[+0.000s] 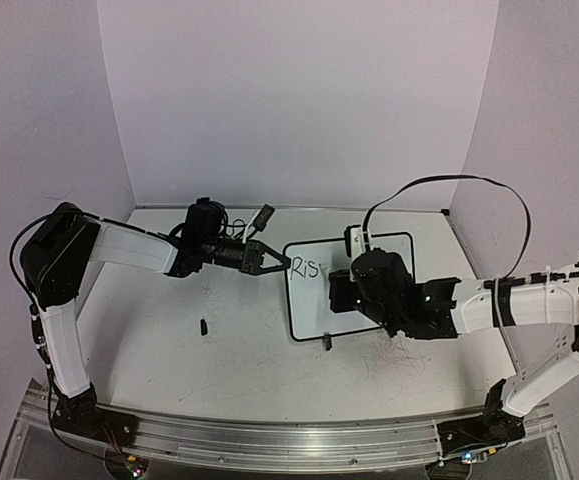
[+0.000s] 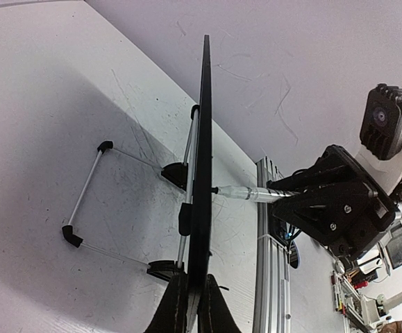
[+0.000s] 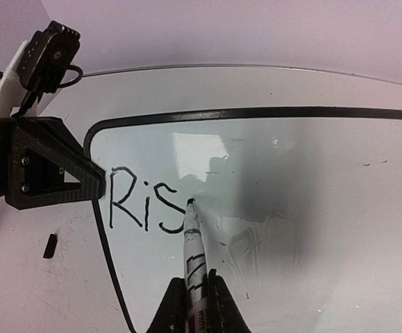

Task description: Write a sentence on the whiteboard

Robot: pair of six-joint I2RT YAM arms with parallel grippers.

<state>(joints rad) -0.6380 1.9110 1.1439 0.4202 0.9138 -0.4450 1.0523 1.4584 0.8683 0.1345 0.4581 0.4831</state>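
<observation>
The whiteboard (image 1: 314,310) stands tilted on its wire stand mid-table. My left gripper (image 1: 283,262) is shut on its left edge; the left wrist view shows the board edge-on (image 2: 204,132) between the closed fingers (image 2: 192,305). My right gripper (image 3: 197,302) is shut on a white marker (image 3: 194,246) whose black tip touches the board (image 3: 291,180) just right of the letters. Of the sentence (image 3: 145,208), thin black "Ris" shows near the top left corner. From above, the right gripper (image 1: 341,288) hides the board's middle.
A small black cap (image 1: 203,326) lies on the table left of the board. The board's wire stand (image 2: 82,194) reaches out behind it. A short black piece (image 1: 326,342) sits at the board's lower edge. An aluminium rail (image 1: 269,440) runs along the near edge.
</observation>
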